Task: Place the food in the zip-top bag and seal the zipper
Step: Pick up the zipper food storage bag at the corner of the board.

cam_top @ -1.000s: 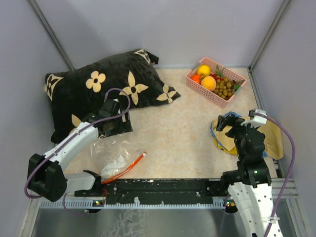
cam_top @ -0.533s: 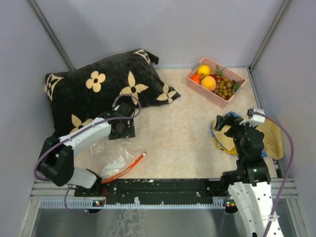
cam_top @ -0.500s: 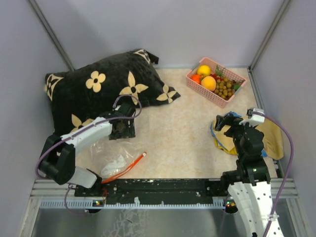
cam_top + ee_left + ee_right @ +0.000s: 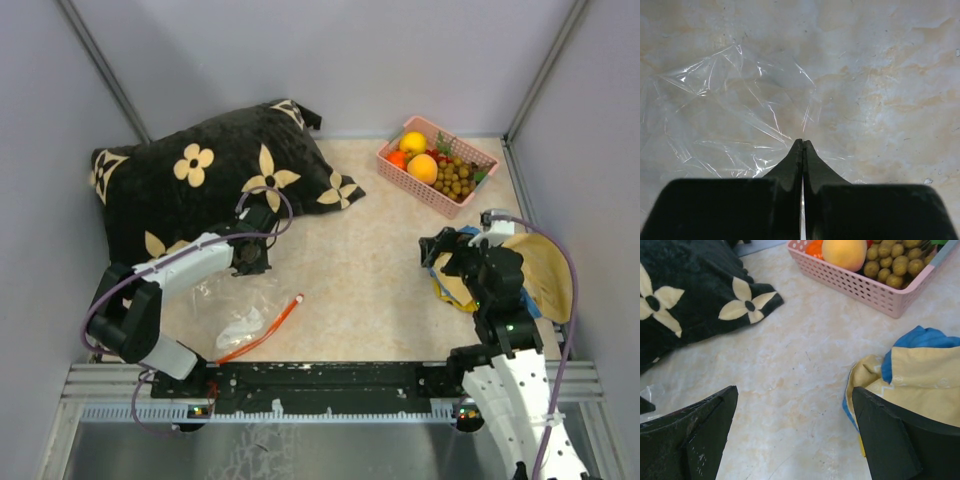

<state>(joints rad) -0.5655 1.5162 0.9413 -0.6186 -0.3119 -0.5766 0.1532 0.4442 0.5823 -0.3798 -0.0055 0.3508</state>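
Lower left, the left gripper [image 4: 803, 150] is pinching the zip-top bag [image 4: 236, 312], now dragged rightward with its zipper [image 4: 262, 329]. Right gripper [image 4: 795, 435], gaping wide, is swinging left; food [image 4: 432, 160] upper right. No legible writing.

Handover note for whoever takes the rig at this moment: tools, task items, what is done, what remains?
Left tool: shut, over the zip-top bag; whether it pinches film I cannot tell.
Right tool: open, empty, above the table beside the yellow-and-blue cloth.
Food: all in the pink basket, far right.
Zipper: lies towards the near edge; sealed or not, unclear.
Done: nothing bagged.
Left: open bag, load food, seal.
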